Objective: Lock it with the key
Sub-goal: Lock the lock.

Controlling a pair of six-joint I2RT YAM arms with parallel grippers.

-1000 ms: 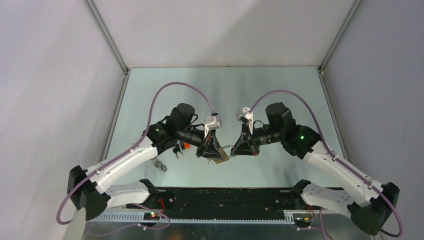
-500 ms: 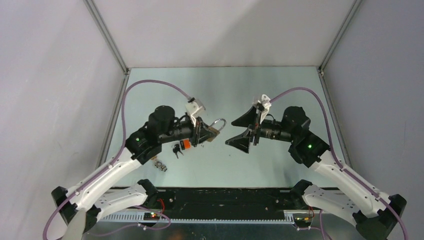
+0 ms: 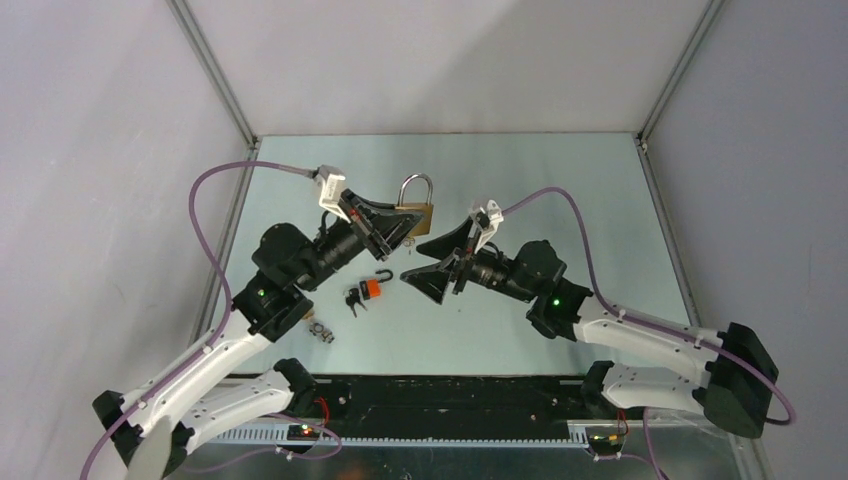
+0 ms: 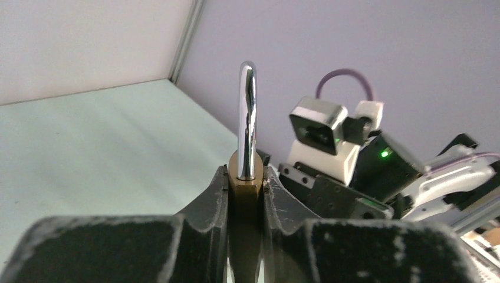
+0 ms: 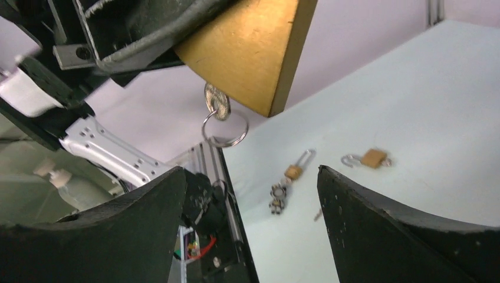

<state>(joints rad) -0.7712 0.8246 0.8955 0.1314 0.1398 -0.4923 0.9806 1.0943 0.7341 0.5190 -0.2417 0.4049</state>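
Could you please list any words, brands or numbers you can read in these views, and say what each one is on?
No text is legible in any view.
Brass padlock in the left pincer: visible face plain.
Key at its underside: any stamp too blurred.
Small padlock and second small padlock: too small to read.

One large brass padlock (image 3: 414, 213), several keys (image 5: 216, 108), one key ring (image 5: 224, 140), two small padlocks (image 5: 372, 158) (image 5: 293, 171).

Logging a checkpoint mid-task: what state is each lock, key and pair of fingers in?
Brass padlock: held off the table, shackle looks closed.
Key: in its keyhole, ring hanging.
Left fingers: shut on brass padlock.
Right fingers: open, empty.
Orange padlock: on table, shackle open.
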